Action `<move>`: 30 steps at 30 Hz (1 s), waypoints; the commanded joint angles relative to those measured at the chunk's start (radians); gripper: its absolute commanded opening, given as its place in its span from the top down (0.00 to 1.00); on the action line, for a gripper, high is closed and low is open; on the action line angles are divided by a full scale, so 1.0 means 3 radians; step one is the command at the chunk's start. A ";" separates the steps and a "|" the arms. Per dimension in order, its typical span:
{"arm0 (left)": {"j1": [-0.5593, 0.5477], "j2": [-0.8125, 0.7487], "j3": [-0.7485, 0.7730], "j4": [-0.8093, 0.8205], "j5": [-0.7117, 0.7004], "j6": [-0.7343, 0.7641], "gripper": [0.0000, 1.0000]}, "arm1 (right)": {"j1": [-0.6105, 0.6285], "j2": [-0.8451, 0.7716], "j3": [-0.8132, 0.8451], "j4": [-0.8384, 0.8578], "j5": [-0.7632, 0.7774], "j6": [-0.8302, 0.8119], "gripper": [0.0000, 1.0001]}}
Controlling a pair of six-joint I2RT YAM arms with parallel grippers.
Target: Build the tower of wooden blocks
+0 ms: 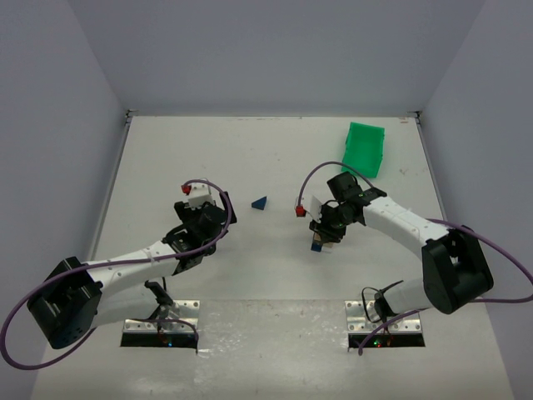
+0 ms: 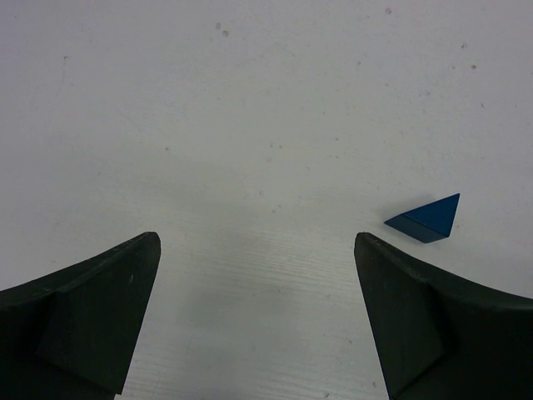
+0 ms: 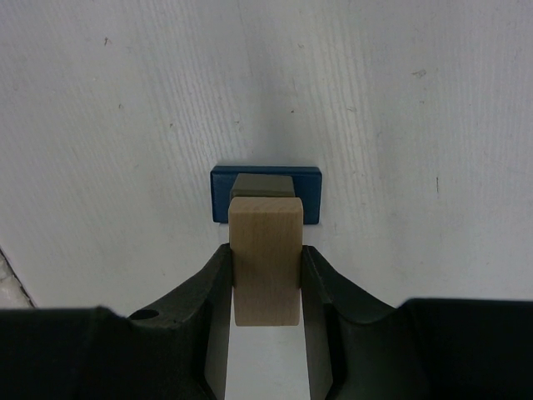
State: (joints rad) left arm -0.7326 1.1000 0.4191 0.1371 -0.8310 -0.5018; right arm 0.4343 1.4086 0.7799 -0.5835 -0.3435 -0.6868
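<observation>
Centre of the right wrist view: right gripper [image 3: 266, 252] clamps tan block [image 3: 265, 279] over blue slab [image 3: 310, 193]. Lower it square and centred before you release. Left gripper [image 2: 256, 243] gapes empty.

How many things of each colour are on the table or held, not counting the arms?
Blue: 2, the wedge and the flat block
Tan: 2, the wood block in the right gripper and the one on the flat block
Green: 1, the bin
Total: 5

We see our right gripper [image 3: 266, 252] pinching a tan block [image 3: 265, 271] between its fingers. Just past it, a flat blue block [image 3: 309, 196] lies on the white table [image 3: 125, 125].
</observation>
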 commanded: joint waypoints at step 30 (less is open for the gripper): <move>0.0029 0.0081 0.0157 0.0150 0.0017 -0.0049 0.00 | -0.0016 -0.0066 0.0191 0.0219 0.0031 0.0184 0.02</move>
State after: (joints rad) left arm -0.7326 1.1282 0.4267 0.1387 -0.8269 -0.5022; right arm 0.4343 1.4086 0.7784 -0.5486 -0.3370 -0.6429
